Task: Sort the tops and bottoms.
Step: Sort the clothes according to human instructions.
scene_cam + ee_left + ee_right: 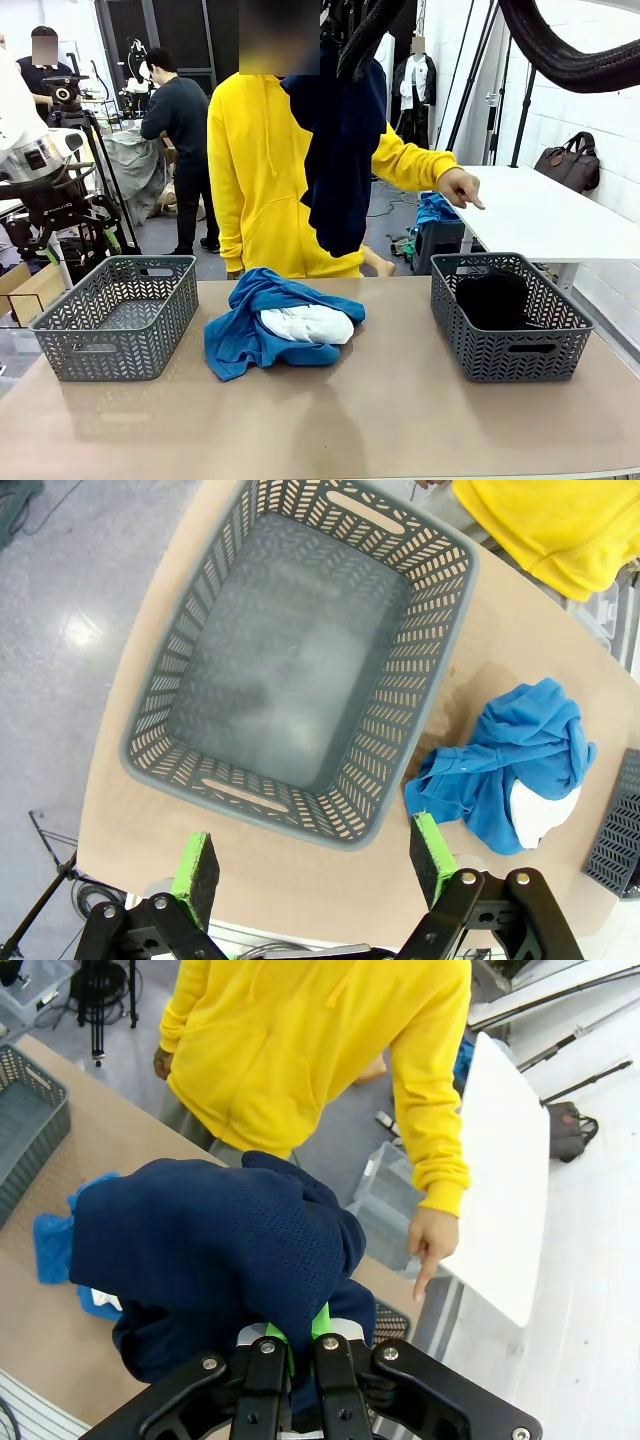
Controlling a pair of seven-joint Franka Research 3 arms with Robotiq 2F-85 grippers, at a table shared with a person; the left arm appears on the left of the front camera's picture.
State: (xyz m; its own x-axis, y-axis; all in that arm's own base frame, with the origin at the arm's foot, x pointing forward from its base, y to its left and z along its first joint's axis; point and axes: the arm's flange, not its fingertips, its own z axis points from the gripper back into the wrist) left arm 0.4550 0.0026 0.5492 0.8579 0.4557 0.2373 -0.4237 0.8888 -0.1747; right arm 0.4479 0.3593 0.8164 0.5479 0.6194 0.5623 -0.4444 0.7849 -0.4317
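A dark navy garment [343, 150] hangs high above the table's middle, held from above; my right gripper [296, 1332] is shut on the navy garment [220, 1250]. On the table's middle lies a bright blue garment [250, 325] wrapped around a white one [308, 322]; both show as the blue garment [510, 765] and the white one [540, 815] in the left wrist view. A black garment [492, 298] lies in the right basket [510, 350]. My left gripper [315, 865] hangs open above the empty left basket [300, 660].
The left grey basket [115, 345] stands at the table's left. A person in a yellow hoodie [255, 180] stands at the far side, pointing a hand [462, 187] toward the right. A white table [545, 215] lies behind the right basket.
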